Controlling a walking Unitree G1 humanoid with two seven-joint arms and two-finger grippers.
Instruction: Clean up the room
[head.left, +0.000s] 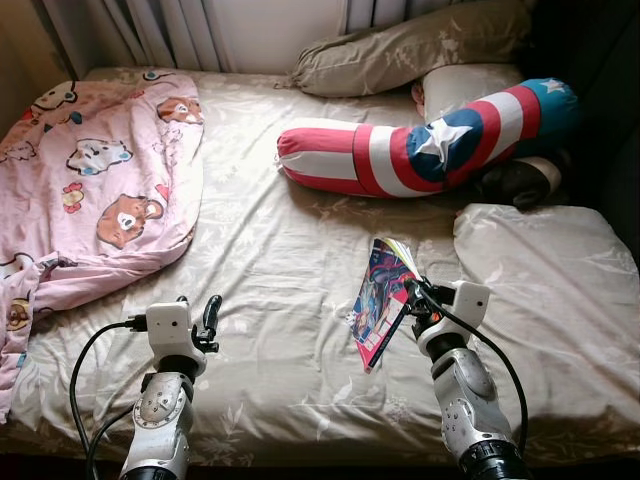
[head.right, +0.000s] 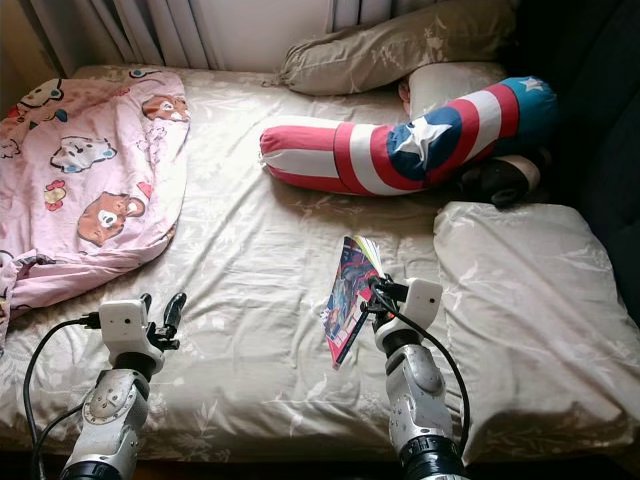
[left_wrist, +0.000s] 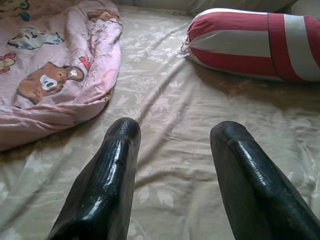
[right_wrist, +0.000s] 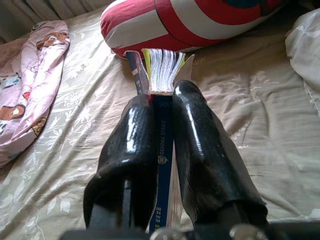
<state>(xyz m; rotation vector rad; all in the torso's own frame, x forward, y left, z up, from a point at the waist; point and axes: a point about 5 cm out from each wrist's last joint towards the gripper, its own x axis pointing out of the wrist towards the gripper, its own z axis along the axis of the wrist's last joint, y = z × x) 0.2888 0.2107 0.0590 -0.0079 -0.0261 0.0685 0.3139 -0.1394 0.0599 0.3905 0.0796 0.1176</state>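
Note:
A colourful paperback book (head.left: 382, 300) is held edge-up above the beige bed sheet (head.left: 290, 260), right of the middle. My right gripper (right_wrist: 161, 107) is shut on its blue spine, pages fanning out beyond the fingertips (right_wrist: 185, 95). My left gripper (head.left: 205, 315) hovers open over the near left part of the bed, its two black fingers (left_wrist: 112, 170) apart with nothing between them. A pink cartoon-print blanket (head.left: 95, 190) lies crumpled on the bed's left side. A long red, white and blue bolster with a star (head.left: 420, 140) lies across the far right.
A beige pillow (head.left: 545, 280) sits at the near right, and another long beige pillow (head.left: 410, 45) lies at the head of the bed by the curtains (head.left: 170, 30). A dark object (head.left: 515, 182) lies under the bolster's end. Dark furniture borders the right side.

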